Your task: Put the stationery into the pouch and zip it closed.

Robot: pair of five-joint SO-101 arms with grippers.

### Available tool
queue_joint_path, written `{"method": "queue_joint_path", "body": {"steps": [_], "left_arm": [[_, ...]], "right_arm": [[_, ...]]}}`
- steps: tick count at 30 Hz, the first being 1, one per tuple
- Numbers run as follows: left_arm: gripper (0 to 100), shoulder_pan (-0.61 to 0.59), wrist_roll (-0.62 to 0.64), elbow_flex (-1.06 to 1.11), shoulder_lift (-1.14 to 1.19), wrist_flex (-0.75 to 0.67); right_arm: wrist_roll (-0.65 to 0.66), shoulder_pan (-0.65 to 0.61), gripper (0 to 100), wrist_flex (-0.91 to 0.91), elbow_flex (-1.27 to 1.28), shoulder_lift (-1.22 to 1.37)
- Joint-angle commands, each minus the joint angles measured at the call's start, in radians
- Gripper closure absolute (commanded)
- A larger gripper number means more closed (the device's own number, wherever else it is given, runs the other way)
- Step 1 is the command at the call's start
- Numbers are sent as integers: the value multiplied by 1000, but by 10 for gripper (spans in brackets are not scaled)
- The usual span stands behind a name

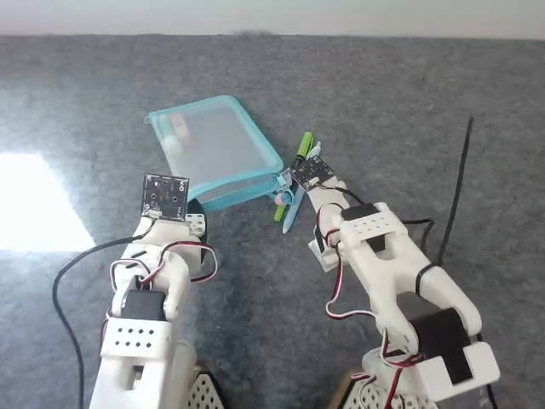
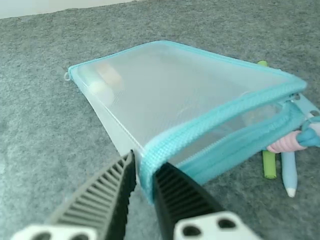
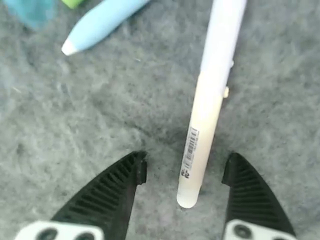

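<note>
**Filling stage: pouch mouth held open, white pen lined up for a grasp**

The work appears to be at the filling step, with the zip not yet drawn. The teal mesh pouch [image 1: 217, 145] lies on the grey desk [image 1: 426, 94], left of centre, with its zip edge facing near and right. The left tool [image 2: 145, 161] is pinched almost shut on the upper lip of that edge, at its near-left end. This raises the lip, and in the left wrist view the two teal zip bands stand apart, so the mouth gapes. A few small pieces show through the mesh at the pouch's far-left corner.

The loose pens lie just right of the mouth: a green pen [image 1: 303, 146], a light blue pen [image 3: 100, 24] and a white pen [image 3: 212, 85]. A pink piece [image 2: 285, 145] sits at the right end of the mouth, and whether it is inside cannot be told. The right tool [image 3: 187, 157] is down at the white pen with its jaws wide apart, one on either side of the pen's near end, holding nothing.

The next move likely calls for the right tool to close its fingers across the barrel. It would then lift the pen and carry it left into the gap. A round, smooth barrel gripped at its very end may swing, so a hold nearer the middle looks safer. The left tool should keep the lip raised throughout. Zipping can follow only once every pen is inside.
</note>
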Motion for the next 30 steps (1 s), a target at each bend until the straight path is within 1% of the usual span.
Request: {"method": "queue_joint_path", "body": {"steps": [1, 5, 7, 11, 15, 19, 22, 27, 30], "left_arm": [[988, 6, -5, -8, -2, -18], [988, 5, -5, -8, -2, -18], [988, 5, -5, -8, -2, -18], [988, 5, -5, -8, -2, -18], [988, 2, -5, -8, -2, -20], [988, 3, -5, -8, -2, -21], [988, 5, -5, -8, -2, -23], [988, 5, -5, -8, -2, -23], [988, 5, -5, -8, -2, -23]], "right_arm": [[11, -4, 808, -19, -5, -1], [-12, -2, 913, -13, -5, -1], [-35, -1, 948, -13, -5, -1], [-44, 1, 980, -10, -5, -2], [-44, 47, 991, 39, -12, -38], [-40, 99, 991, 142, -14, -202], [-40, 94, 991, 248, -14, -384], [-37, -28, 991, 453, -66, -693], [17, -81, 991, 486, -100, -785]]}}
